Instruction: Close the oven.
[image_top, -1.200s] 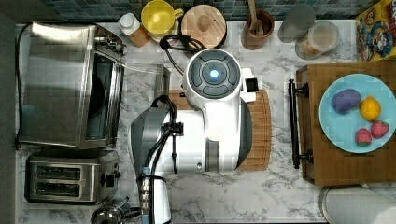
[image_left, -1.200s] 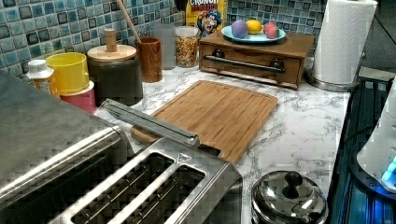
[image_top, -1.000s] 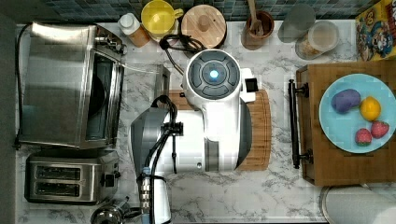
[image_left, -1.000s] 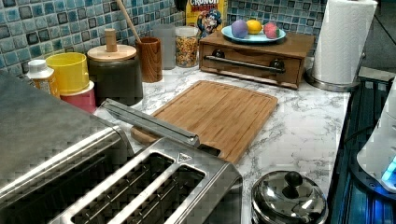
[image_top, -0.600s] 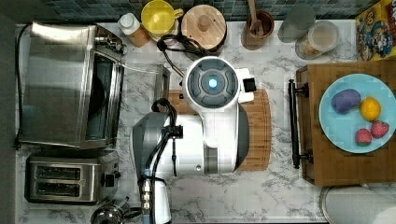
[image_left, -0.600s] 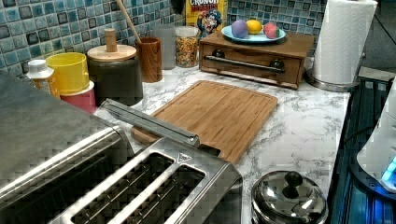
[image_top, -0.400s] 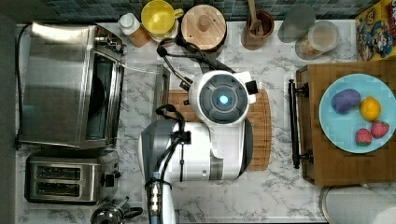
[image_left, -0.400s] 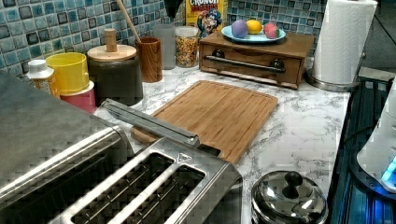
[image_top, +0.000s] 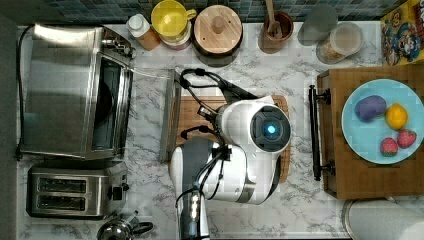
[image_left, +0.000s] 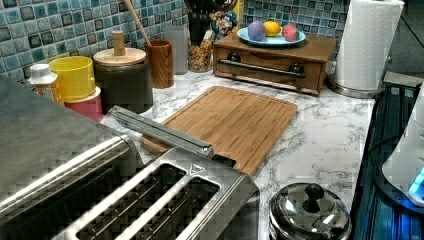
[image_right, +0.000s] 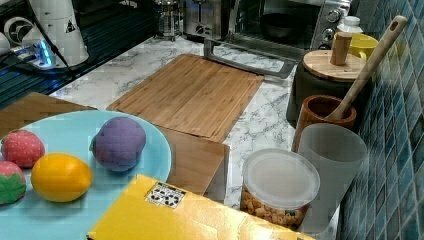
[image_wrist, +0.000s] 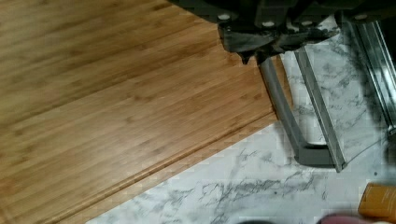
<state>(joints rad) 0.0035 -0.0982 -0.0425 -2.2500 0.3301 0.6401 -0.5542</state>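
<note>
Jaws hung high above the board (image_wrist: 116, 116), near the board's middle, with the handle (image_wrist: 280, 107) well off to the side. They were clenched. Nothing appeared to be held, and there was no contact with the handle.

Over the last second the arm (image_top: 250, 150) had come down lower over the board, with hardly any sideways movement. The wrist had turned a little on the way down.

The door (image_top: 150, 115) had not moved in that time. It lay dropped flat, with its handle overlapping the board's oven-side edge and the dark cavity open behind it. The oven itself stood on the bench (image_top: 310, 210) on the far side of the door from the board, with a toaster (image_top: 75, 192) next to it.

I judged that the closing had not begun, and that the shift was most likely a repositioning. From the board side the jaws could come in low at the handle and lift or push the door up towards the oven.
</note>
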